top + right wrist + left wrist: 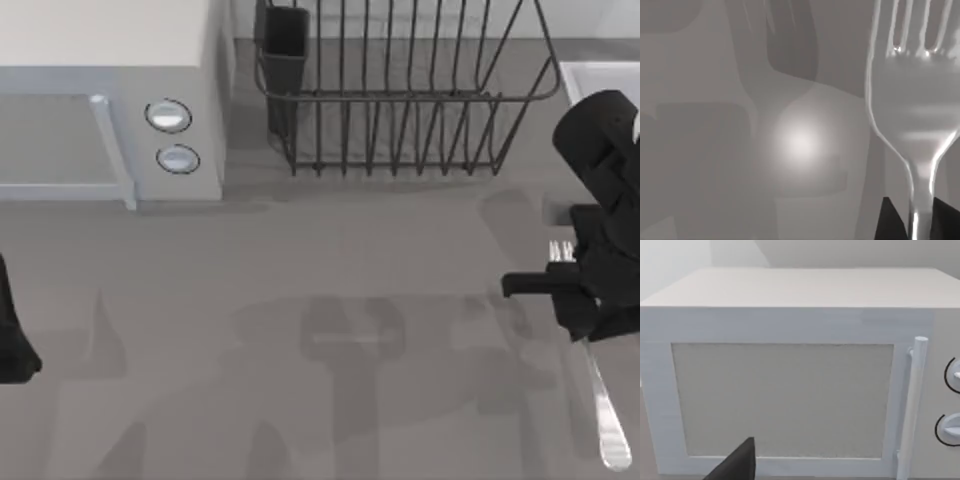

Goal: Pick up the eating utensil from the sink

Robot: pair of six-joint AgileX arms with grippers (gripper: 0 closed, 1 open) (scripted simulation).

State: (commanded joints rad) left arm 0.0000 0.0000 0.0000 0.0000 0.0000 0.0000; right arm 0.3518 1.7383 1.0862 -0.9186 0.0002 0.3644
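The eating utensil is a shiny silver fork (606, 412) at the table's right edge. Its tines point toward the back and its handle toward the front. My right gripper (586, 300) is shut on its neck, just behind the tines. In the right wrist view the fork (912, 100) looms large, with dark fingertips (890, 222) on either side of its stem. It is over the grey counter, and a faint shadow lies beside it. A corner of the sink's pale rim (598, 76) shows at the back right. My left arm (12, 340) is parked at the left edge.
A white microwave (110, 90) with two round knobs stands at the back left, and the left wrist view faces its door (782, 400). A dark wire dish rack (400, 90) stands at the back centre. Bare grey counter (300, 300) spans the middle.
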